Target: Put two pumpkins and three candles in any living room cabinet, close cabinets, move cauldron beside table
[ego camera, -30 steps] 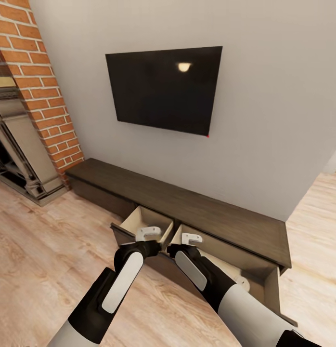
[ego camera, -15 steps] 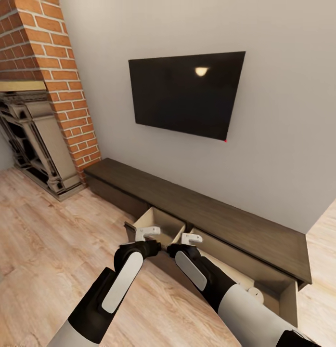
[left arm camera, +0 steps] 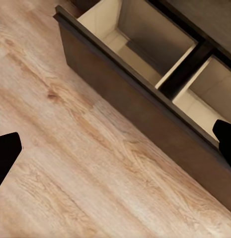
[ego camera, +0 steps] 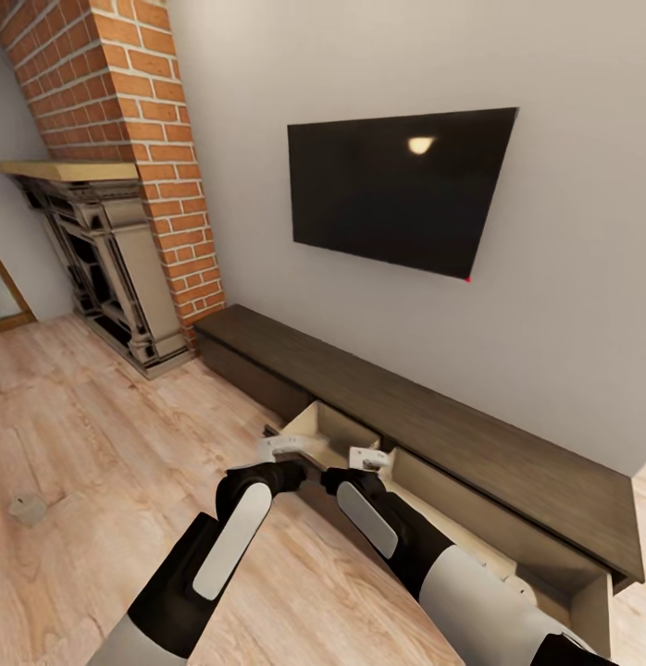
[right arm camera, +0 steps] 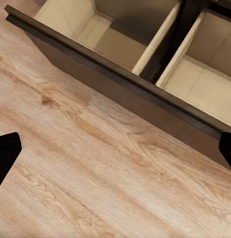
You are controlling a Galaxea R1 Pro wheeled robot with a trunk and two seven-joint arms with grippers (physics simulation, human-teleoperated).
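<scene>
Down in front of the robot's chest, the left gripper (ego camera: 284, 448) and the right gripper (ego camera: 369, 456) hang side by side, both spread wide and empty; each wrist view has dark fingertips at its edges with bare planks between them. Just beyond them stands the cabinet (ego camera: 434, 416), with two drawers (ego camera: 337, 430) pulled out and pale inside. A small whitish round thing (ego camera: 517, 585) lies in the right-hand one, likely a candle already stowed.

Over the past second the whole view has swung left. The TV (ego camera: 397, 190) and cabinet slid rightward, and the fireplace (ego camera: 110, 259) came fully in. That is the robot turning, not the furniture moving. The turn has brought a stubby pale candle (ego camera: 27, 507) into sight on the floor (ego camera: 129, 444), well apart from the grippers. I'd guess it is the next thing to fetch.
</scene>
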